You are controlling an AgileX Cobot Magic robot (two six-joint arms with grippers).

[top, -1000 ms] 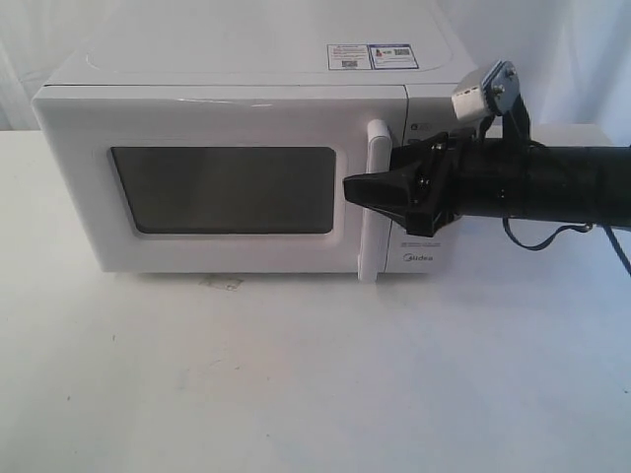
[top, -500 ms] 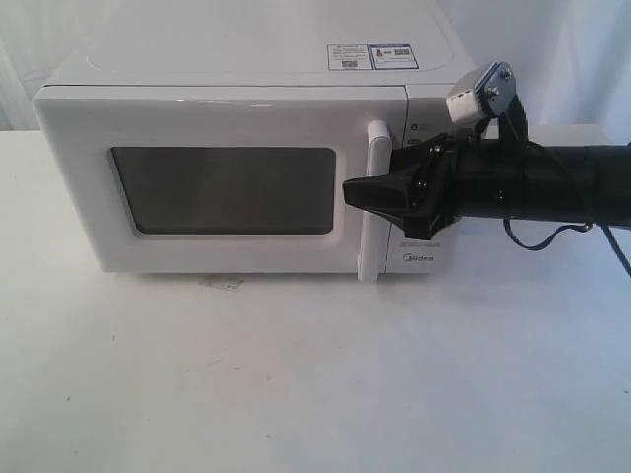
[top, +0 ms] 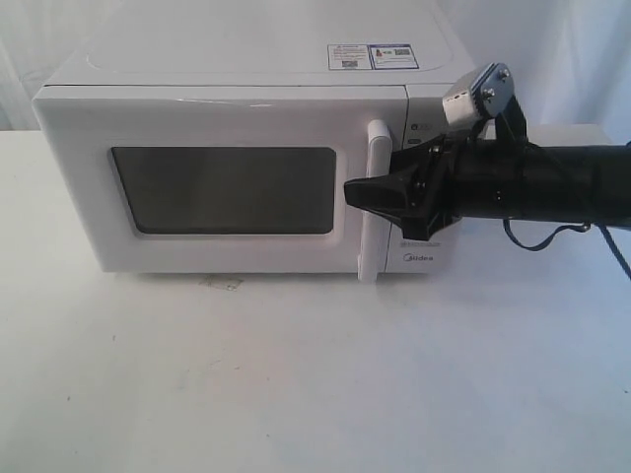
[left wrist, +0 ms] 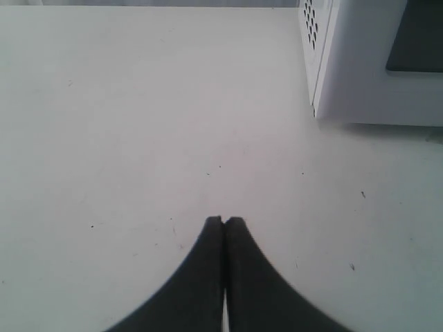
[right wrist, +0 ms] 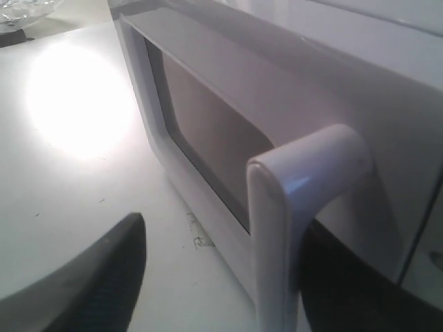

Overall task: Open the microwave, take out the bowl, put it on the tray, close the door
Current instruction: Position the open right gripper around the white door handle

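Note:
The white microwave (top: 237, 177) stands on the table with its door (top: 217, 123) shut, so the dark window hides the bowl. My right gripper (top: 360, 192) reaches in from the right at mid-height of the tall white handle (top: 373, 148). In the right wrist view the handle (right wrist: 277, 207) stands between the open fingers of my right gripper (right wrist: 221, 277): one finger (right wrist: 104, 277) is well clear in front of it and the other (right wrist: 346, 290) sits behind the bar. My left gripper (left wrist: 224, 221) is shut and empty above bare table near the microwave's corner (left wrist: 360, 69). No tray shows.
A clear glassy dish edge (right wrist: 21, 10) shows on the table beyond the microwave's far side. The control panel with the brand mark (top: 419, 261) lies behind my right arm. A cable (top: 552, 236) hangs under that arm.
The right wrist has rolled slightly, tilting its camera bracket. The gripper stays at the handle and the door has not moved.

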